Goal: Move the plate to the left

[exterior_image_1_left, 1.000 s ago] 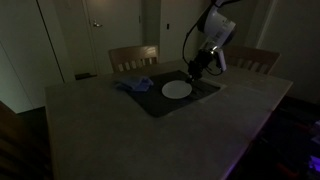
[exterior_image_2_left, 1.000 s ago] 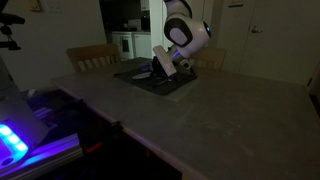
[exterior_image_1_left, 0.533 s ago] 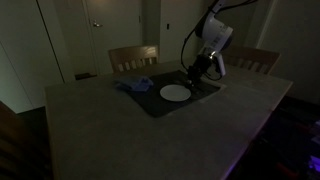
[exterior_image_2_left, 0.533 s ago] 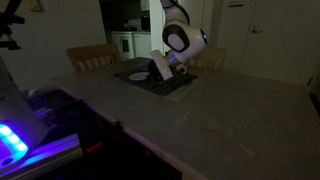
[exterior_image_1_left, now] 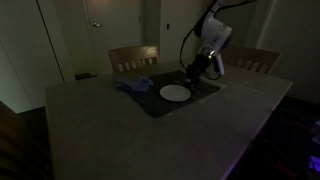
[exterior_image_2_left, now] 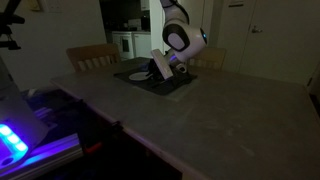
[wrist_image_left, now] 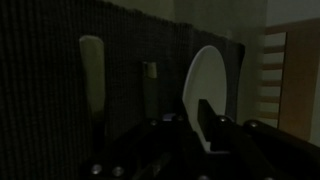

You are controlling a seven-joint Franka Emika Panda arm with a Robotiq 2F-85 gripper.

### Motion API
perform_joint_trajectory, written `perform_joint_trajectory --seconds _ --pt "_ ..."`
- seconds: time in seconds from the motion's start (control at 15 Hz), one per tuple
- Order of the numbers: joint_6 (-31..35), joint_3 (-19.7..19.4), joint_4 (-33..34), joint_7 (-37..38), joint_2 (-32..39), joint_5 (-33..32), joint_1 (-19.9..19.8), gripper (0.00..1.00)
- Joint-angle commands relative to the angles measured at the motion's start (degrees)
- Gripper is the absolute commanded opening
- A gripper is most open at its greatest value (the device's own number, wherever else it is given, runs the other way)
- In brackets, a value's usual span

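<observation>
A white round plate (exterior_image_1_left: 174, 93) lies on a dark placemat (exterior_image_1_left: 160, 102) in the middle of the table. It also shows in an exterior view (exterior_image_2_left: 137, 75) and in the wrist view (wrist_image_left: 207, 80). My gripper (exterior_image_1_left: 191, 76) is low at the plate's right rim, and it shows in an exterior view (exterior_image_2_left: 160, 68) too. In the wrist view one dark finger (wrist_image_left: 203, 118) overlaps the plate's edge. The other finger is dark too, and the jaws are slightly open and opening.
A blue cloth (exterior_image_1_left: 133, 85) lies on the placemat to the left of the plate. Two utensils (wrist_image_left: 92, 75) lie on the mat in the wrist view. Wooden chairs (exterior_image_1_left: 134, 57) stand behind the table (exterior_image_1_left: 120, 130). The room is very dark.
Over the last second the gripper came down and slightly left to the plate's right rim, and the plate shifted a little to the left. The gripper moved only a little and its jaws opened slightly in the last half second.
</observation>
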Motion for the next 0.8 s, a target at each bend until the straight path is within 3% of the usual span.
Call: perform_joint_trajectory --seconds 0.0,0.47,0.73 --pt "-0.51 -0.61 0.12 1.25 -1.52 -1.10 1.54 0.51" --pt "0.71 -1.12 -1.70 6.83 -7.82 -5.94 5.01 0.98" --pt "1.14 -1.03 -2.17 13.26 -10.82 -12.35 6.53 1.00"
